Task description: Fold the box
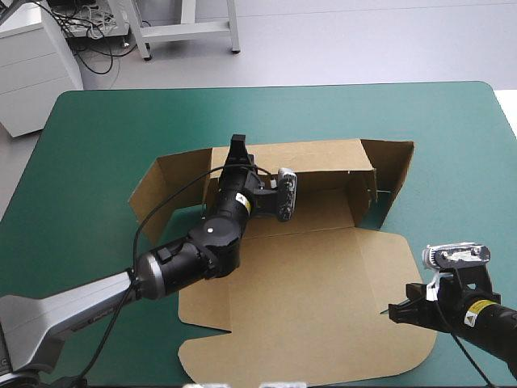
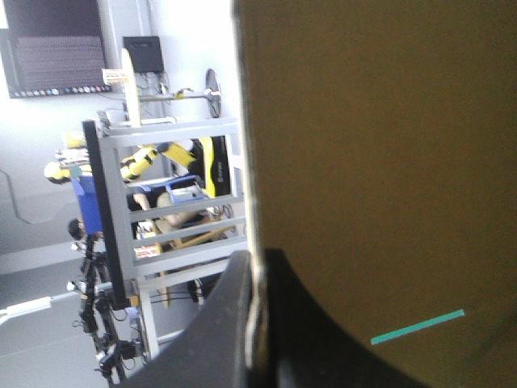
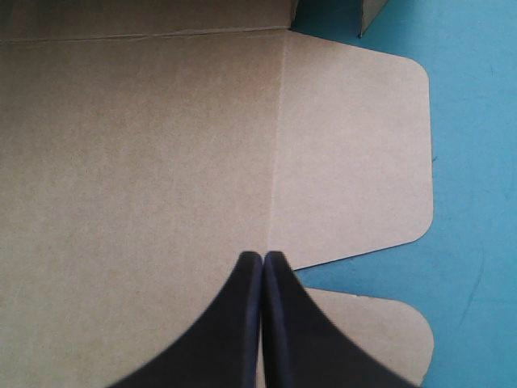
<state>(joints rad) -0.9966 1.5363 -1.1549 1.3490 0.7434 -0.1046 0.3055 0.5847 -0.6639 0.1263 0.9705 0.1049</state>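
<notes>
Looking down from above, we find the box (image 1: pixel 323 212) near the middle of the desk (image 1: pixel 97 137), resting on the teal-green cover and partly formed. The rear wall (image 1: pixel 315 153), left side wall (image 1: pixel 166 182) and right side wall (image 1: pixel 396 170) stand raised, and the lid (image 1: pixel 315 299) lies flat toward the near edge. The left hand (image 1: pixel 239 149) reaches across the box floor to the top edge of the rear wall. In the left wrist view its black fingers (image 2: pixel 226 323) are nearly pressed together with the brown board between them, pinching that wall. The right hand (image 3: pixel 263 257) is over the right part of the lid with its fingers pressed together in a pointed arch, gripping nothing. Its tips lie just beside the crease of a rounded flap (image 3: pixel 355 145). We cannot tell whether they touch the board.
</notes>
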